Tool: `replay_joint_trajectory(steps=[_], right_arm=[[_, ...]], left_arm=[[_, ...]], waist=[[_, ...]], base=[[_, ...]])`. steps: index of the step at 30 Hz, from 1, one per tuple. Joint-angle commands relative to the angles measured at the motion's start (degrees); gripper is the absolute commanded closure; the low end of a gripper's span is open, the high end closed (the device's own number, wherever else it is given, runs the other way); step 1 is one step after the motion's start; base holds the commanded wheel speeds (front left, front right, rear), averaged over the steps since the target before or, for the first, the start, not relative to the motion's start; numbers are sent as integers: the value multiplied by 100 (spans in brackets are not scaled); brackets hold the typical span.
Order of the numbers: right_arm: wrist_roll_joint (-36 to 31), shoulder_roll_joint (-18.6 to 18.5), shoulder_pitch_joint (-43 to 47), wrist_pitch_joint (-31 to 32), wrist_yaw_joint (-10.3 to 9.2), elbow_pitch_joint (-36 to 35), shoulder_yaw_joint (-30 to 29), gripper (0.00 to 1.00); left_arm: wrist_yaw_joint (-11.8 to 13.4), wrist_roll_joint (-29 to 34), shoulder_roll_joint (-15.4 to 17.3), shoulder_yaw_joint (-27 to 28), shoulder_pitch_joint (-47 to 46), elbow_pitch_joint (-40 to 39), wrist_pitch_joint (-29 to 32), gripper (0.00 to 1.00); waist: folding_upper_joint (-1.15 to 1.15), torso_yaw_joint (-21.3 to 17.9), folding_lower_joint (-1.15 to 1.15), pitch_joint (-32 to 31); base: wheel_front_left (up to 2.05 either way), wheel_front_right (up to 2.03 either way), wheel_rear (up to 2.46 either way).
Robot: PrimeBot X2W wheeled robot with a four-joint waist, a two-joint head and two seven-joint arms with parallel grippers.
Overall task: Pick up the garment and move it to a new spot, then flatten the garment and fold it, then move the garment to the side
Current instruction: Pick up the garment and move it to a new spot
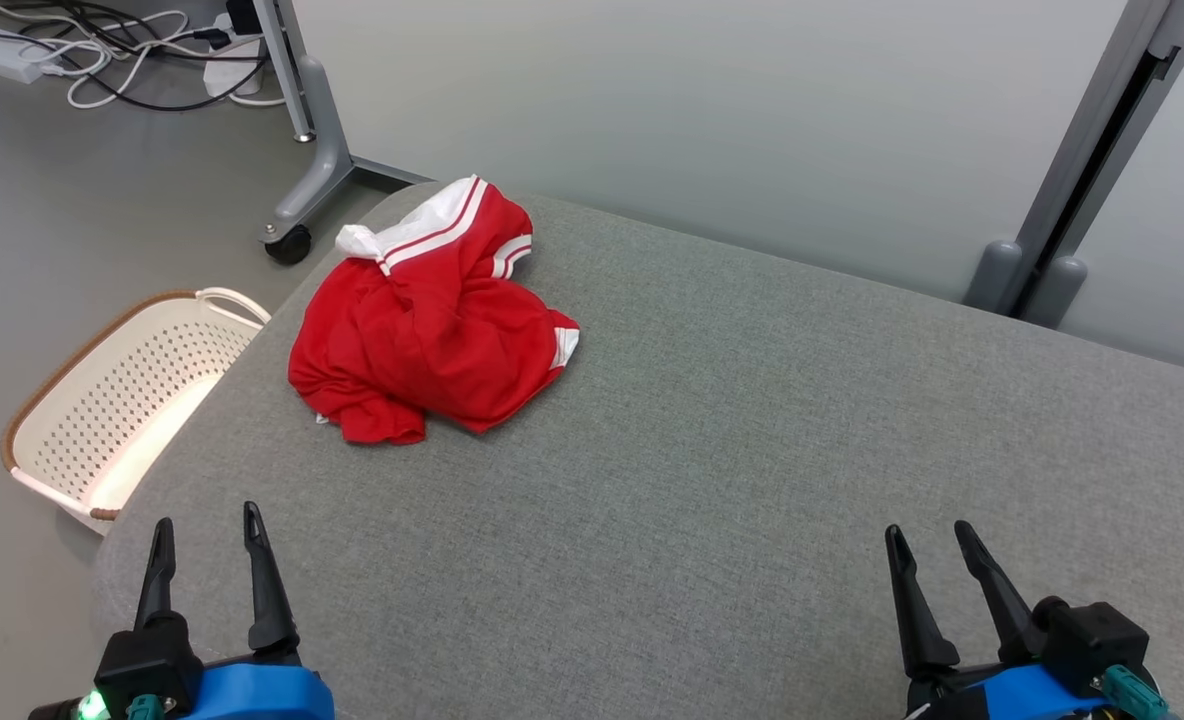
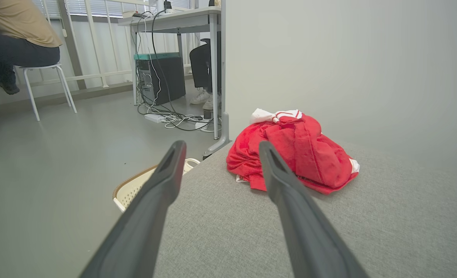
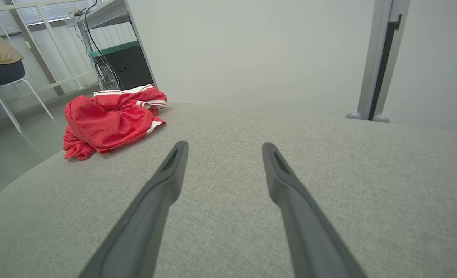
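A crumpled red garment (image 1: pixel 422 325) with white striped trim lies in a heap near the far left corner of the grey fabric table (image 1: pixel 712 440). It also lies ahead of the fingers in the left wrist view, garment (image 2: pixel 313 154), and at the upper left in the right wrist view, garment (image 3: pixel 109 119). My left gripper (image 1: pixel 207 530) hovers open over the table's near left edge, well short of the garment. At the near right my right gripper (image 1: pixel 930 535) is open too, empty and far from the cloth.
A white perforated laundry basket (image 1: pixel 112 400) stands on the floor beside the table's left edge. A wheeled partition foot (image 1: pixel 297 225) and cables lie behind it. A grey partition wall (image 1: pixel 752 120) runs along the table's far side. A person (image 2: pixel 12 34) sits on a stool farther off.
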Motion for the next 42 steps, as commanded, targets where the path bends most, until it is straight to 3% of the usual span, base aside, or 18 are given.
replay_joint_trajectory(steps=[1,12,22,32,42], right_arm=[[-2,-30,41,-18,3,5,8,0],[-117,-30,-116,-17,3,-12,137,0],[-494,-119,-425,-19,3,-294,135,0],[-585,-346,-614,-18,3,-644,4,0],[-590,-509,-781,-18,3,-893,-101,0]], left_arm=[[1,15,10,21,49,-6,-16,0],[-89,2,81,101,-360,-17,-16,0],[-260,-235,364,484,-1656,342,-15,0],[-446,-471,771,918,-2985,1601,-16,0],[-727,-575,1017,787,-3900,3432,97,0]], waist=[[0,5,0,4],[0,-246,0,151],[0,-914,0,803],[0,-1479,0,1450],[0,-1666,0,1989]], base=[[0,0,0],[0,0,0],[0,0,0],[0,0,0],[0,0,0]])
